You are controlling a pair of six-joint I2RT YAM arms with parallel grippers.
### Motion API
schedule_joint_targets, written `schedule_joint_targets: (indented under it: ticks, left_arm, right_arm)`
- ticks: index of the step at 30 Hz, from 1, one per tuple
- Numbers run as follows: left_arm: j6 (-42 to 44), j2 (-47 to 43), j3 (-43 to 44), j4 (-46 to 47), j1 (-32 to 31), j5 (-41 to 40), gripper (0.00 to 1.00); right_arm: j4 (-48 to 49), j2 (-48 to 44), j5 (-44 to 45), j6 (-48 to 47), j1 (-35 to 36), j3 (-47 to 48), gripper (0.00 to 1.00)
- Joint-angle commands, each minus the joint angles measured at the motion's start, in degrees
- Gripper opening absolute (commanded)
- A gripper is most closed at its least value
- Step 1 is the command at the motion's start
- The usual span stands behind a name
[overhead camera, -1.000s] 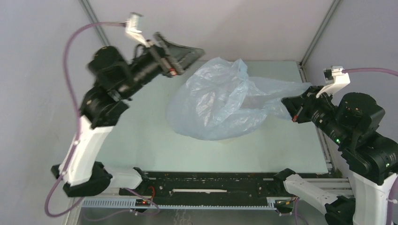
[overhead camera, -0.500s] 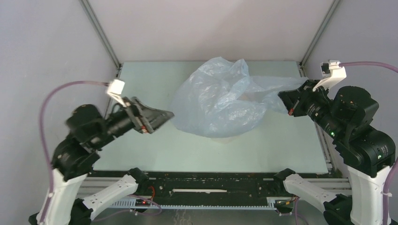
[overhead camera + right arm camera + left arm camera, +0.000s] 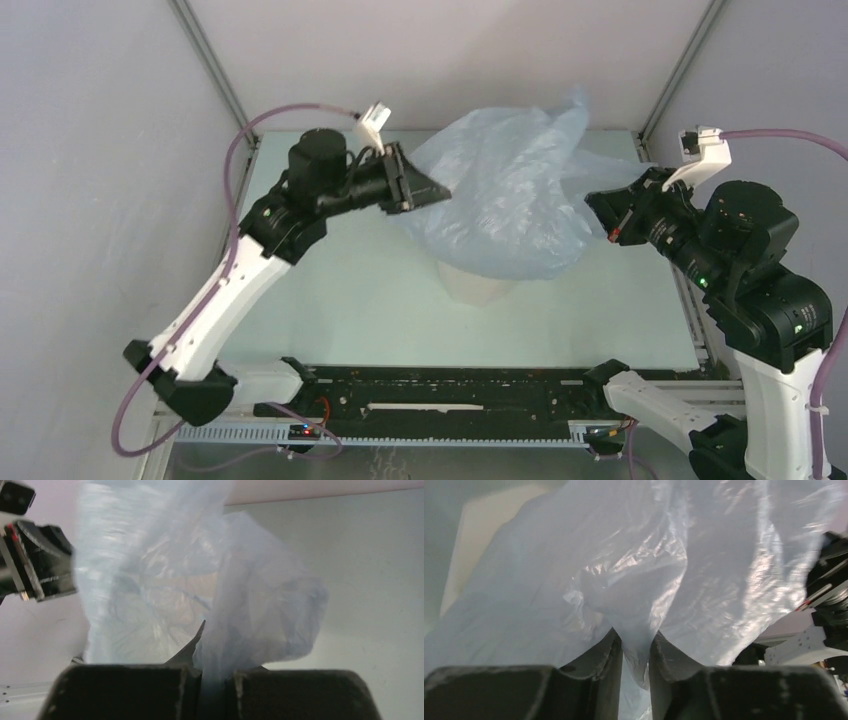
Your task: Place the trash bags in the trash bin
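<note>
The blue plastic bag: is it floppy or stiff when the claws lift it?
Probably very floppy: the blue plastic bag sags and wrinkles between the left claw and the right claw. Likely very light, since thin see-through film hangs from small pinches. It may be slippery; it looks glossy.

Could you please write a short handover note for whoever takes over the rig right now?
Left gripper: closing on a fold of the trash bag, on its left side.
Right gripper: shut on the bag's right edge.
Trash bin: upright, mostly hidden beneath the bag, which hangs between both arms above it.
Done: bag gripped on the right side and held up.
Left: get the bag down into the bin; none of it looks inside yet.
</note>
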Motion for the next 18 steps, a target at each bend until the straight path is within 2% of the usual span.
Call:
schedule_joint_targets:
  ticks: [1,4,7,9,12,15,18]
  left_arm:
    - [-1.15,7.18,9.91,10.89,-0.89,5.76,0.2]
    - [-1.45,14.11,16.29,11.79,-1.91,7.12,0.03]
    - [-2.55,19.71,21.53,9.6,-2.36,5.65,0.0]
    - [-4.12,22.07,21.92,5.87,-2.43,4.03,0.0]
    - [-3.21,22.36,18.13,2.1,-3.04,1.83,0.0]
    - [-1.76,19.67,9.46,1.62,-3.9,-1.14,0.0]
    - [1.14,19.51,4.29,-0.68,-4.98,-5.82,0.04]
  right_arm:
    - [4.15,-0.79,-1.93,3.01,-0.32,-1.75,0.0]
    - [5.45,-0.51,-3.97,3.91,-0.32,-2.01,0.0]
    - [6.16,0.04,-4.36,4.24,-0.32,-1.98,0.0]
    - [6.41,0.51,-4.37,4.53,-0.32,-1.97,0.0]
    - [7.34,1.06,-5.07,5.24,-0.32,-2.51,0.0]
    - [8.5,1.22,-5.7,5.81,-0.32,-3.63,0.0]
    - [9.09,1.62,-5.8,6.24,-0.32,-4.41,0.0]
